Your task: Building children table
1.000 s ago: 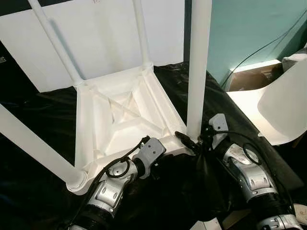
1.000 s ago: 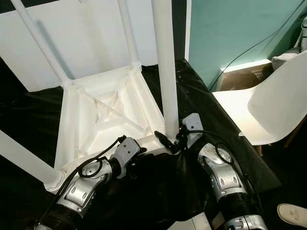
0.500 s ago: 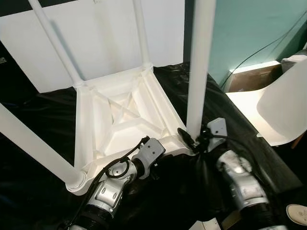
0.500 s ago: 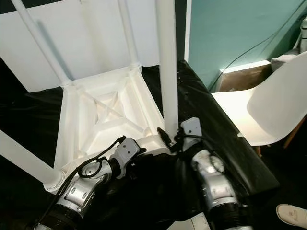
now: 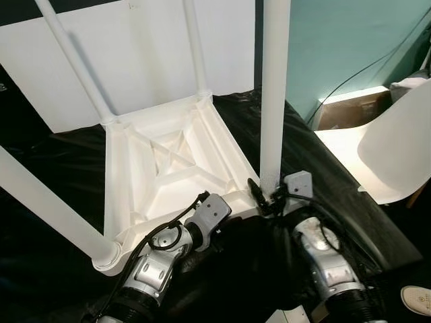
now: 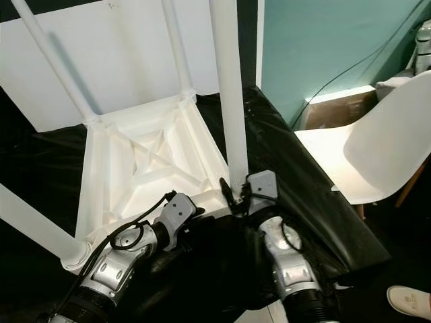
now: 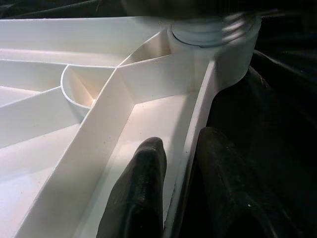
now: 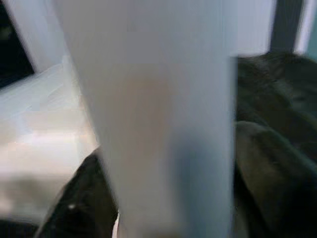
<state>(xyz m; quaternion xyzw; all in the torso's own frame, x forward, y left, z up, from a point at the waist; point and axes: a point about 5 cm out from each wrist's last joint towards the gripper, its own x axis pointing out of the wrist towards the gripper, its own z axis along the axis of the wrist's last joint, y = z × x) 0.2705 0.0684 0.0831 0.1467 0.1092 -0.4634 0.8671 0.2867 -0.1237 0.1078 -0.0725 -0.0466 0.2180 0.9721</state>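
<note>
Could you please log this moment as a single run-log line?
step: fitting leg | left gripper: shut on frame rim | right gripper: at base of leg, upright in near corner | other three legs: fitted

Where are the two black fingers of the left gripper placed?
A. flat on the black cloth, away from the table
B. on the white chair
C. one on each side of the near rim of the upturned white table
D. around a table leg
C: in the left wrist view one finger lies inside the table's rim and the other outside it, so the left gripper straddles that edge.
</note>
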